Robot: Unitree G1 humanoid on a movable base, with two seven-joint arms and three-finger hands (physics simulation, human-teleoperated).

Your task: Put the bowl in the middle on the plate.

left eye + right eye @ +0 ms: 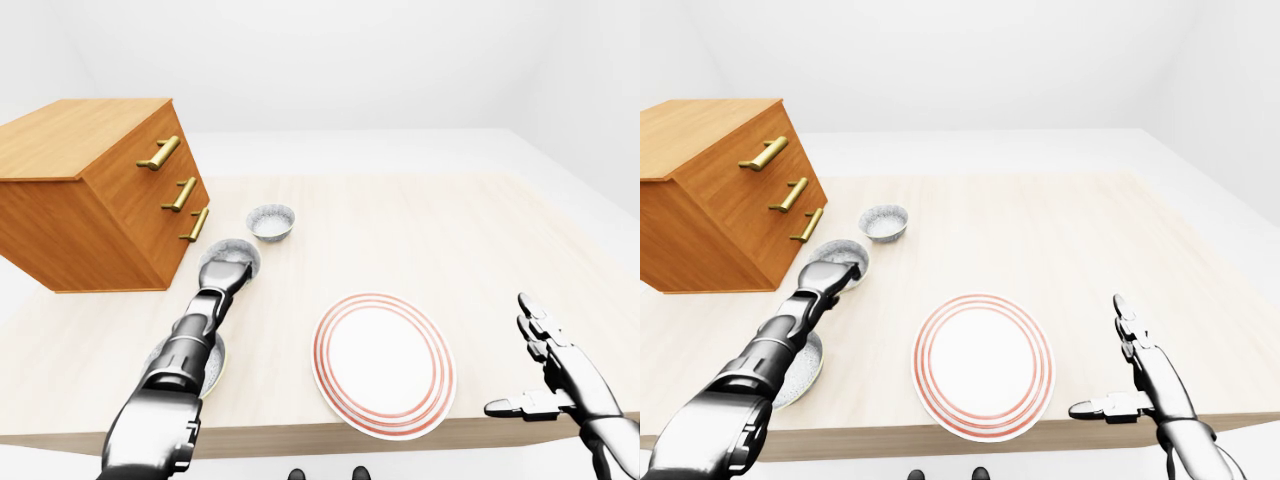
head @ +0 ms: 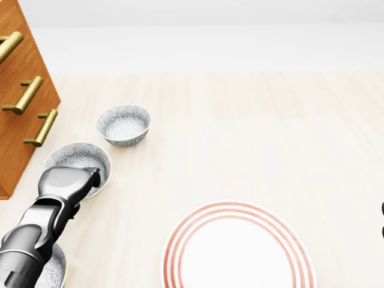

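Reaching with the left robot hand over the middle bowl, between the far bowl and the near bowl beside the wooden drawer chest; finger closure impossible to tell. Idling well apart, right robot hand, fingers spread, holding nothing. Waiting bare: flat red-ringed plate on pale woodgrain worktop. Patterned, glossy ceramic bowls.

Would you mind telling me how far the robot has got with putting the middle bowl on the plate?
Nothing is finished yet: the plate is bare. In hand: the left hand is over the middle bowl, though whether the fingers have closed on it is hidden. The far bowl and near bowl sit untouched. The right hand hangs open beside the plate. Left: gripping, lifting, carrying across and setting down.
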